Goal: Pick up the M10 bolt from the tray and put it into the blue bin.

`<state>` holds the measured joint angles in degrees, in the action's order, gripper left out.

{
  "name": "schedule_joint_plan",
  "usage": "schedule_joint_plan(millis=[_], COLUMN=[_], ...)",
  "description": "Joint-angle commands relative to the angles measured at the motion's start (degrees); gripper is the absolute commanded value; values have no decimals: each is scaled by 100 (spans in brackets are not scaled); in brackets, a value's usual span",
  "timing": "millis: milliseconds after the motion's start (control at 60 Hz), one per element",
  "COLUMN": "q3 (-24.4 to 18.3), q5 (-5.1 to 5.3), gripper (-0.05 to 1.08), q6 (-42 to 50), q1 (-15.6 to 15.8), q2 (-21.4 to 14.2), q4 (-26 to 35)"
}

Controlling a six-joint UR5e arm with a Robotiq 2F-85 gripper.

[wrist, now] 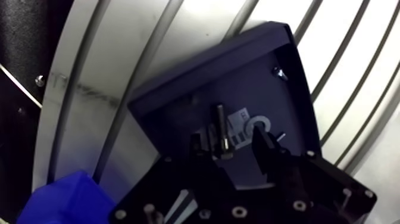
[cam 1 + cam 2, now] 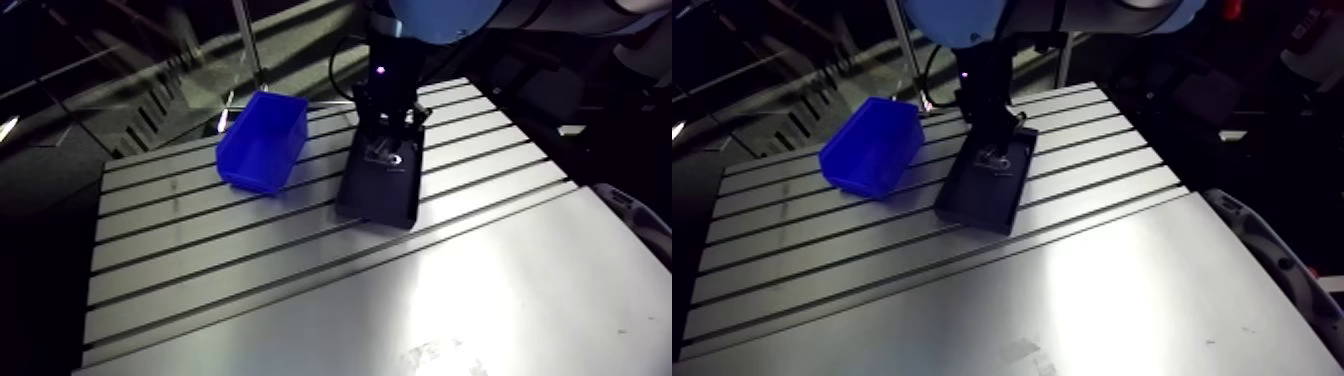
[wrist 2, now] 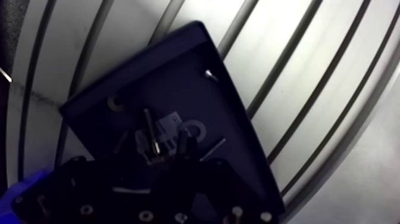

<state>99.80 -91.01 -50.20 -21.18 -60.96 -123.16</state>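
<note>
Gripper (image 1: 229, 143) is low over the black tray (image 1: 178, 101), fingers parted and holding nothing. M10 bolt (image 1: 221, 128) lies flat between them, nearer one finger. Risk: closing off-centre may roll or pivot the bolt, or snag the washer (image 1: 259, 125) beside it. Blue bin (image 2: 262, 140) stands at the tray's 9 o'clock on the tabletop (image 2: 300, 290).

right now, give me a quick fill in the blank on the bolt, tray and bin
1. The bin is coloured ____.
2. The bolt lies in the tray, ____ the two fingers of the gripper.
3. Those fingers are ____, not clamped on the bolt.
Missing words: blue; between; open.
</note>
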Motion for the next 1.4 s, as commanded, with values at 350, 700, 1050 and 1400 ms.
schedule_joint_plan(millis=[350, 700, 1050, 1400], q3=[-51, -61, -95, -97], q5=[0, 44, 44, 44], gripper=[51, 57, 64, 71], q6=[-2, -2, 7, 7], q1=[8, 8, 17, 25], q2=[107, 151, 176, 185], q4=[-2, -2, -2, -2])
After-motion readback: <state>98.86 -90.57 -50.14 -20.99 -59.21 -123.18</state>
